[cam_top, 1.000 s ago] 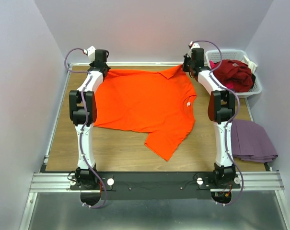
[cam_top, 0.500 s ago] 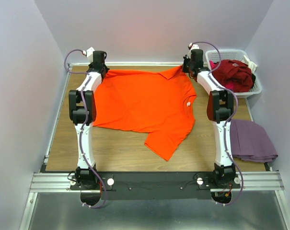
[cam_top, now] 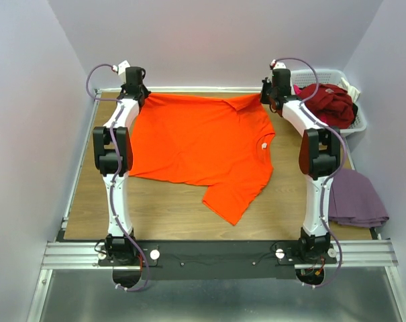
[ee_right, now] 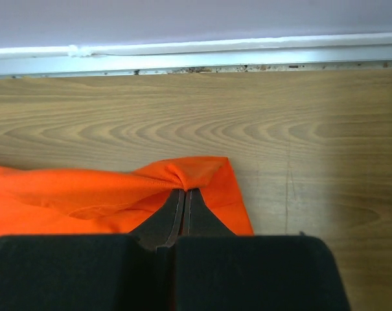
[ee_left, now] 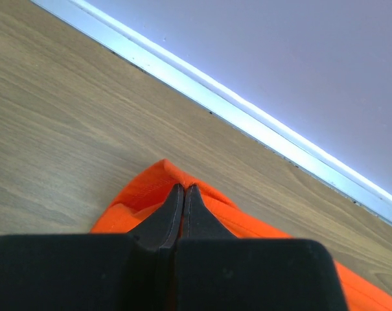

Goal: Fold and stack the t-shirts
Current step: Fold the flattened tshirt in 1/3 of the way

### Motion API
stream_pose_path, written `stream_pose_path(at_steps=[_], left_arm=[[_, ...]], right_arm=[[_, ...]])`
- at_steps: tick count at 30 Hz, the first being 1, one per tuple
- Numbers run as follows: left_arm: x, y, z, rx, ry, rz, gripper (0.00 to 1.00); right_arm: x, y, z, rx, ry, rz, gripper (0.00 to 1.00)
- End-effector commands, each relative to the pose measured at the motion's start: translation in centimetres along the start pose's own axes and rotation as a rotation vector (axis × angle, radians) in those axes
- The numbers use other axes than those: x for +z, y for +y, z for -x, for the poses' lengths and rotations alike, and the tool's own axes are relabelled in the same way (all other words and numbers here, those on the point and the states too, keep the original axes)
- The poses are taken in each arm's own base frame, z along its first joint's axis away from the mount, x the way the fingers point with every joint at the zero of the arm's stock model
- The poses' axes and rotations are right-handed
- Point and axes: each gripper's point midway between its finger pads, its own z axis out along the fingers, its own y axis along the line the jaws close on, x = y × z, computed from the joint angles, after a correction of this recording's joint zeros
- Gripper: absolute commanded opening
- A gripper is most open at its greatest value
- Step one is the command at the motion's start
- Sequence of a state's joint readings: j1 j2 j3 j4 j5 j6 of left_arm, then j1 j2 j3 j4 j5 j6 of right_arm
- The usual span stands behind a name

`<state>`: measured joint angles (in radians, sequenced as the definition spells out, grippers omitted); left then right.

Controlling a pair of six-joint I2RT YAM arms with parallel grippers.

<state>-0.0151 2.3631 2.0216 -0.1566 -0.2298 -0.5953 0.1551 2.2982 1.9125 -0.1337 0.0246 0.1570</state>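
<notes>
Spread orange t-shirt [cam_top: 203, 144], left gripper [ee_left: 183, 189] and right gripper [ee_right: 184, 192] clenched on its far corners, white neck label [cam_top: 263, 143] unreadable.

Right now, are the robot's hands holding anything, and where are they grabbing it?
Both hold the orange t-shirt. The left gripper pinches its far left corner, and the right gripper pinches its far right corner.
</notes>
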Motion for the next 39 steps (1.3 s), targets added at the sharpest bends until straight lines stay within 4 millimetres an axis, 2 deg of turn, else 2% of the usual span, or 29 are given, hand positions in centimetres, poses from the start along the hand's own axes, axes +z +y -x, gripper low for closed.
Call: stream_pose_path(at_steps=[1, 2, 3, 5, 6, 9, 11, 12, 13, 16, 17, 19, 21, 24, 25, 26, 30, 31, 37, 39], left_arm=[[-2.3, -1.6, 4.1, 0.008, -0.067, -0.049, 0.0], [-2.3, -1.4, 4.1, 0.01, -0.065, -0.043, 0.0], [-2.4, -1.1, 3.7, 0.013, -0.057, -0.031, 0.0], [-2.9, -0.8, 4.0, 0.012, -0.063, -0.015, 0.0], [-3.0, -0.3, 3.7, 0.013, -0.057, 0.004, 0.0], [-3.3, 0.7, 3.2, 0.012, -0.046, 0.047, 0.0], [-3.7, 1.2, 3.1, 0.005, -0.041, 0.064, 0.0], [-3.6, 1.8, 2.2, -0.002, -0.028, 0.084, 0.0], [-4.0, 1.7, 2.4, -0.005, -0.033, 0.081, 0.0], [-4.3, 2.3, 1.8, -0.01, -0.024, 0.093, 0.0], [-4.4, 2.4, 1.7, -0.009, -0.021, 0.094, 0.0], [-4.6, 2.6, 1.4, -0.012, -0.017, 0.101, 0.0], [-4.8, 2.9, 1.2, -0.009, -0.013, 0.109, 0.0], [-5.3, 3.2, 1.4, -0.012, -0.02, 0.119, 0.0], [-5.3, 4.3, 2.3, -0.023, -0.032, 0.136, 0.0], [-5.4, 4.4, 2.4, -0.024, -0.035, 0.14, 0.0], [-6.0, 5.2, 2.2, -0.02, -0.038, 0.165, 0.0], [-6.2, 5.2, 2.4, -0.021, -0.042, 0.166, 0.0], [-6.5, 6.1, 1.0, -0.026, -0.014, 0.186, 0.0], [-6.6, 6.7, 0.1, -0.028, 0.003, 0.197, 0.0]], right_arm=[[-2.8, -0.7, 1.8, 0.011, -0.037, -0.032, 0.01], [-3.5, -0.5, 2.3, 0.01, -0.047, -0.028, 0.01], [-3.6, -0.7, 1.2, 0.013, -0.025, -0.03, 0.01], [-4.5, -0.6, 1.3, 0.019, -0.024, -0.025, 0.01], [-4.6, -0.6, 0.2, 0.019, 0.0, -0.023, 0.01], [-5.4, -0.2, -0.6, 0.024, 0.018, 0.002, 0.01], [-5.7, -0.2, -2.2, 0.028, 0.052, 0.009, 0.01], [-6.0, -0.2, -2.2, 0.033, 0.052, 0.008, 0.01], [-6.1, -0.3, -3.2, 0.035, 0.073, 0.005, 0.01], [-6.6, -0.5, -4.0, 0.046, 0.086, 0.0, 0.01], [-6.8, -0.2, -5.0, 0.051, 0.107, 0.021, 0.01], [-7.3, -0.1, -5.0, 0.053, 0.105, 0.026, 0.01], [-7.7, -0.2, -5.9, 0.056, 0.117, 0.024, 0.01], [-8.2, -0.2, -6.3, 0.056, 0.121, 0.026, 0.01], [-8.4, -0.2, -6.3, 0.058, 0.12, 0.028, 0.01], [-8.5, -0.2, -6.3, 0.058, 0.12, 0.031, 0.01], [-9.6, 0.1, -6.2, 0.062, 0.114, 0.046, 0.01], [-9.7, 0.1, -6.7, 0.061, 0.124, 0.049, 0.01], [-11.3, 0.3, -6.8, 0.061, 0.121, 0.068, 0.01], [-11.6, 0.4, -7.6, 0.061, 0.139, 0.079, 0.01]])
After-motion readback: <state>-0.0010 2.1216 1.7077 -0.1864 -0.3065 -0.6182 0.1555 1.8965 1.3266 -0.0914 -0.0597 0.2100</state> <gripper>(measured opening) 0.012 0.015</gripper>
